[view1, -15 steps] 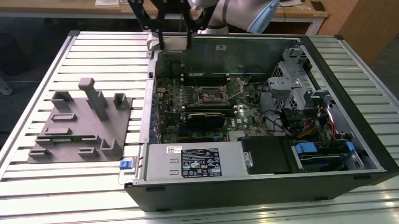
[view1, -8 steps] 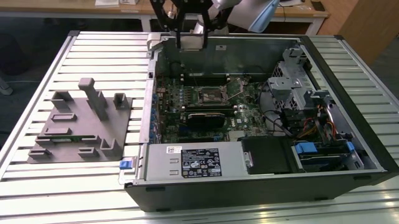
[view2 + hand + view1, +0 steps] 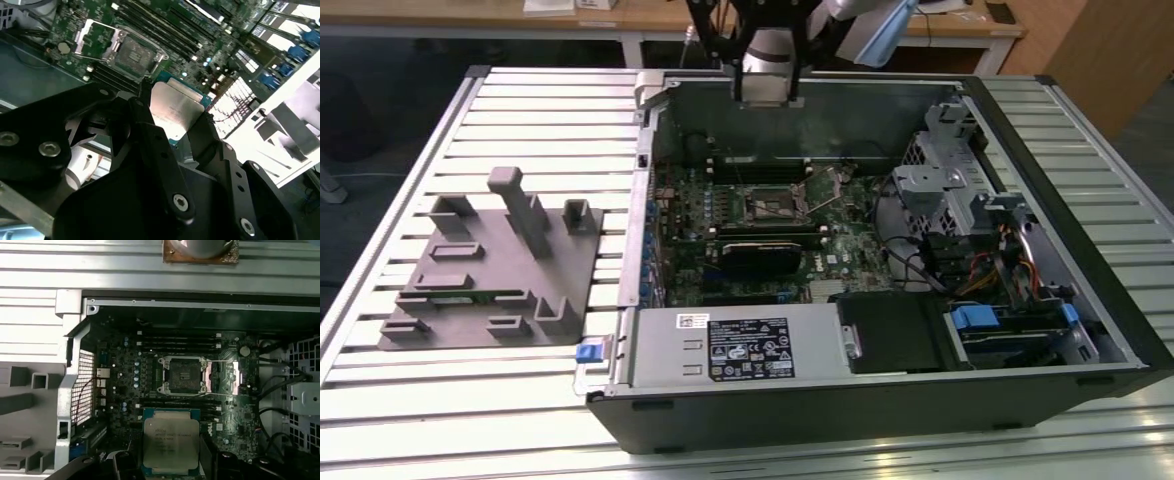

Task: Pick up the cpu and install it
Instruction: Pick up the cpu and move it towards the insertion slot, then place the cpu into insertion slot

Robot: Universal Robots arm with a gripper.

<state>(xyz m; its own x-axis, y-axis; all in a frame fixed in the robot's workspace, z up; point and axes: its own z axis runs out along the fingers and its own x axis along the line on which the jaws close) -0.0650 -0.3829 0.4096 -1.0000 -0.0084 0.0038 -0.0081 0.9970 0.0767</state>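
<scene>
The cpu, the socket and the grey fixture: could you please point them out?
cpu (image 3: 171, 441): first wrist view, metal top's middle.
socket (image 3: 182, 375): first wrist view, dark centre.
grey fixture (image 3: 503, 272): exterior view, flat base.

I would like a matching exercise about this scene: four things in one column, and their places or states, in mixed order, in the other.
Things:
1. cpu
2. CPU socket
3. grey fixture
4. power supply

Places or states:
a. on the slatted table, outside the case
b. held in the claw
c. bears a white label
d. open, on the motherboard

Pairs: 1-b; 2-d; 3-a; 4-c.
</scene>
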